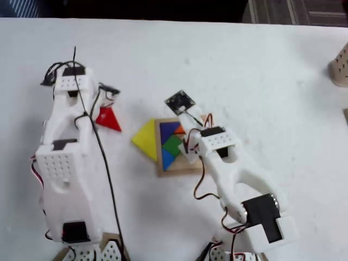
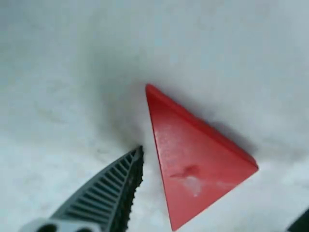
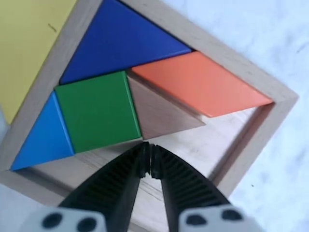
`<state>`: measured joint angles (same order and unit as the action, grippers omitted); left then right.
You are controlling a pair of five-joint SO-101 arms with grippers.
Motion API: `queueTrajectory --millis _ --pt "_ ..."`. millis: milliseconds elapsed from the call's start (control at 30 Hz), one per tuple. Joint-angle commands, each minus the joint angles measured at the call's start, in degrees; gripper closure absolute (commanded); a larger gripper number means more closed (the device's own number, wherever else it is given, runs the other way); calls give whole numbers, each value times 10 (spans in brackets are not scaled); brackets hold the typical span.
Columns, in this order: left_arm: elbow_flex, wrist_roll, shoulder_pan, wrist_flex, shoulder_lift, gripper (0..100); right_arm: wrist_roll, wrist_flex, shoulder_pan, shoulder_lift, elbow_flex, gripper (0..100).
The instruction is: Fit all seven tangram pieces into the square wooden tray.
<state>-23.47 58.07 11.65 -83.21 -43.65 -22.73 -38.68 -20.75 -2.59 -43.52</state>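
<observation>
The left hand, fingers apart, brackets the red triangle lying on the table away from the tray. Best to seat both fingers squarely on opposite edges before closing, or it may pivot. The right hand, pressed together and empty, hangs over the tray.
</observation>
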Motion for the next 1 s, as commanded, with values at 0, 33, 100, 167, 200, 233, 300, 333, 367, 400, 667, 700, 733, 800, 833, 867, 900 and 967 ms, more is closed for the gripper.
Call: queueTrajectory --millis 0,33,100,167,200,233,300,333,367,400,667,700,733,800,833,867,900,967 --pt "-25 3 -7 -4 -7 580 -8 4 -7 0 17 981" --pt "-25 3 -6 -4 -9 594 -8 4 -7 0 17 981" --pt "-41 3 -1 -8 -17 612 -8 4 -8 0 17 981" --pt "-54 2 0 -11 -29 630 -8 4 -8 0 17 981" --pt "-58 -6 0 -17 -34 644 -8 4 -8 0 17 981" --pt "-63 -19 0 -20 -39 662 -8 4 -8 0 17 981" --pt "-74 -44 -2 -21 -48 714 -8 4 -8 0 17 981" --pt "-78 -55 -2 -21 -51 745 -8 4 -8 0 17 981" --pt "-82 -65 -2 -21 -55 775 -8 4 -8 0 17 981" --pt "-85 -75 -2 -21 -58 805 -8 4 -8 0 17 981" --pt "-96 -171 -13 -21 -61 836 -8 4 -9 0 17 981" --pt "-96 -198 -18 -21 -61 829 -8 4 -9 0 17 981" --pt "-96 -226 -23 -21 -61 823 -8 4 -9 0 17 981" --pt "-96 -267 -36 -21 -61 804 -8 4 -9 0 17 981" --pt "-96 -280 -43 -21 -61 792 -8 4 -9 0 17 981" --pt "-96 -289 -47 -21 -60 776 -8 4 -9 0 17 981" --pt "-96 -295 -51 -22 -59 758 -8 4 -9 0 17 981" --pt "-95 -313 -52 -27 -58 707 -8 4 -9 0 17 981"
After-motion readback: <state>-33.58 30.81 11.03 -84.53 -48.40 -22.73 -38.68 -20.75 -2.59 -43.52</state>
